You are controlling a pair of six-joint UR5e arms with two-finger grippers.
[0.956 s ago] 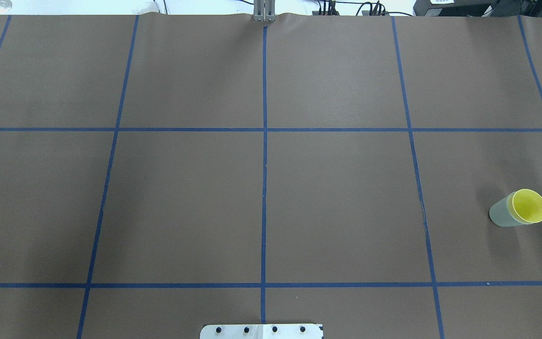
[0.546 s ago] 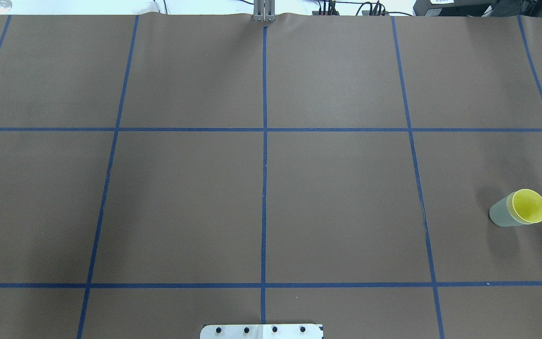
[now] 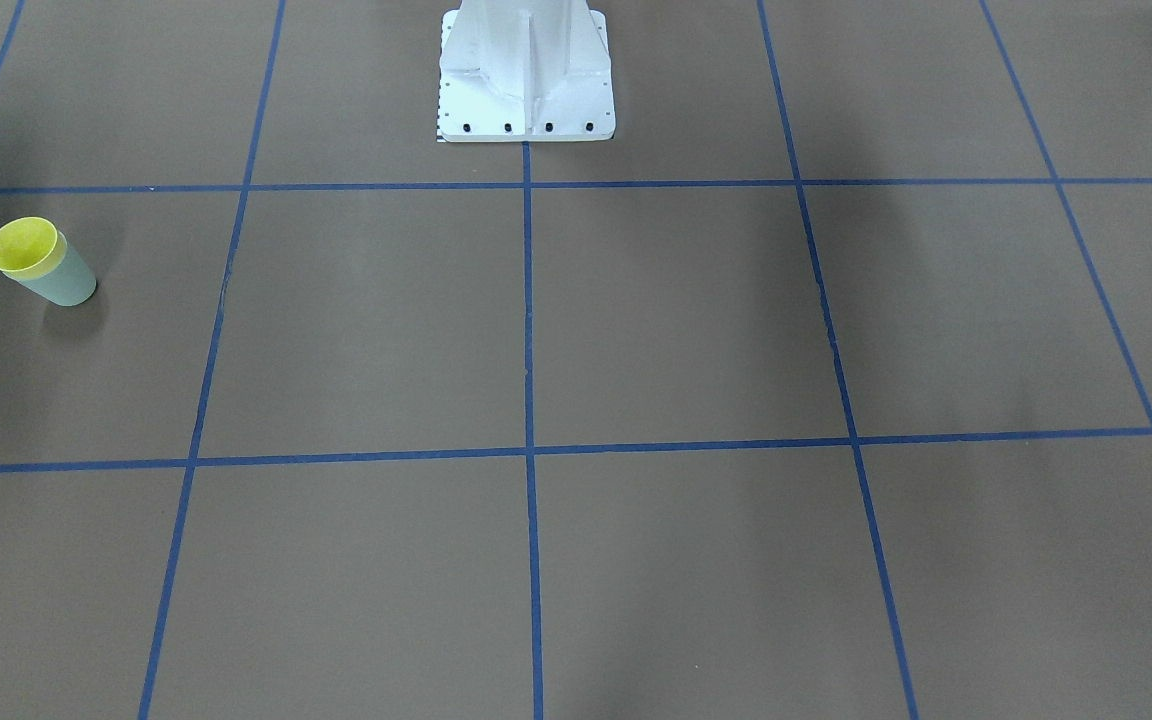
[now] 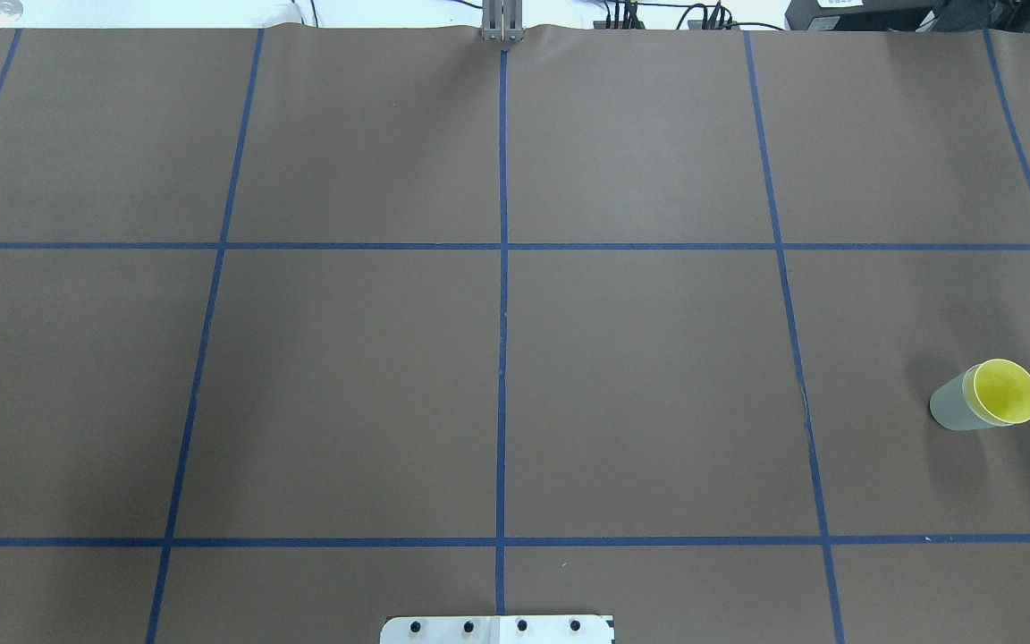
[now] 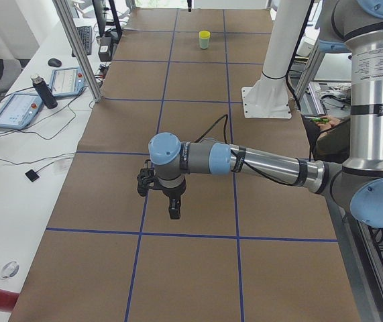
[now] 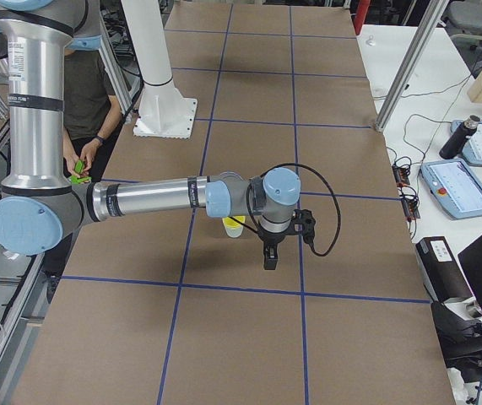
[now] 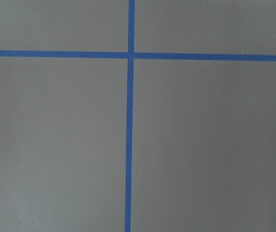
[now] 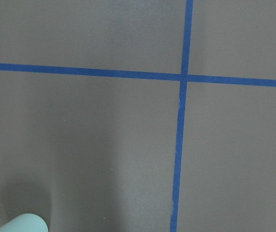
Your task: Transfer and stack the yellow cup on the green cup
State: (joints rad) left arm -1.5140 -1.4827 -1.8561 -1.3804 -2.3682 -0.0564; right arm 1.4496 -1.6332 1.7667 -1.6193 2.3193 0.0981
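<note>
1. The small bright yellow plastic cup (image 4: 1007, 392) sits inside the small pale green plastic cup (image 4: 951, 407). The two cups make one stack.
2. The yellow rim sticks out a little above the green rim. The front-facing view shows this too, with the yellow cup (image 3: 24, 246) on top and the green cup (image 3: 64, 282) under it.
3. The stack stands upright on the brown paper-covered table (image 4: 345, 385). It is on the right part of the table and a bit nearer the robot's edge than the far edge.
4. Blue tape lines (image 4: 502, 358) cut the table top into big squares. The cups stand inside the second square in from the right edge and touch no line.
5. The right gripper (image 6: 268, 260) hangs over the table with its fingers pointing down. It is near the cups but does not touch them.
6. Only the side view shows this gripper, so I cannot tell if its fingers are apart or together.
7. The right wrist view looks down on the table, and a bit of the green cup (image 8: 24, 223) peeks in at the bottom left corner.
8. The left gripper (image 5: 172, 211) hangs over the left part of the table, well apart from the cups. It also points down.
9. Only a side view shows it as well, so I cannot tell if its fingers are apart or together.
10. The robot's white metal base (image 3: 526, 100) stands at the middle of the robot's edge of the table.
</note>
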